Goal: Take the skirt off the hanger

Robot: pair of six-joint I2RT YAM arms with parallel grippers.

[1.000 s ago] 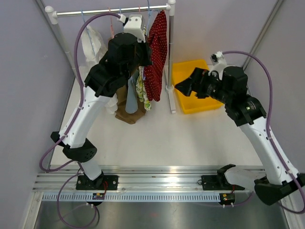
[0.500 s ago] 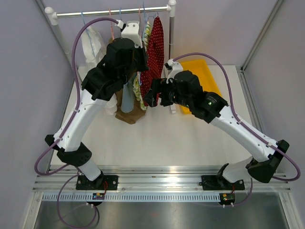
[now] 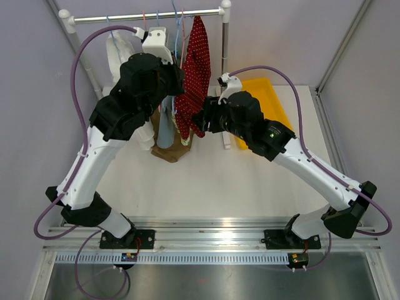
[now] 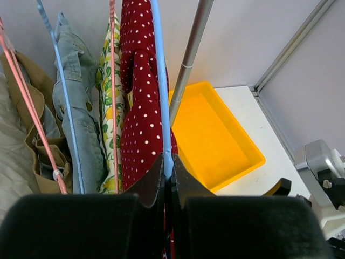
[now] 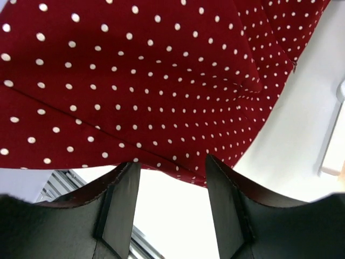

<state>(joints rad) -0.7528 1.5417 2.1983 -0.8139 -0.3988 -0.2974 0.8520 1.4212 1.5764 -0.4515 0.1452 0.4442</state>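
Right wrist view is showing the right gripper (image 5: 171,164) with jaws standing apart at the hem of the skirt (image 5: 161,81), nothing pinched yet. The left gripper (image 4: 167,164) is clamping shut on the blue hanger (image 4: 160,81), with the skirt hanging from it up by the rail (image 3: 125,15). I'm thinking a shallow bite risks slipping off the hem, or a hard pull dragging the neighbouring clothes (image 4: 81,124) along.

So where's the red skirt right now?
Top view: the red skirt hangs at the rail beside its right post, left of the yellow bin.
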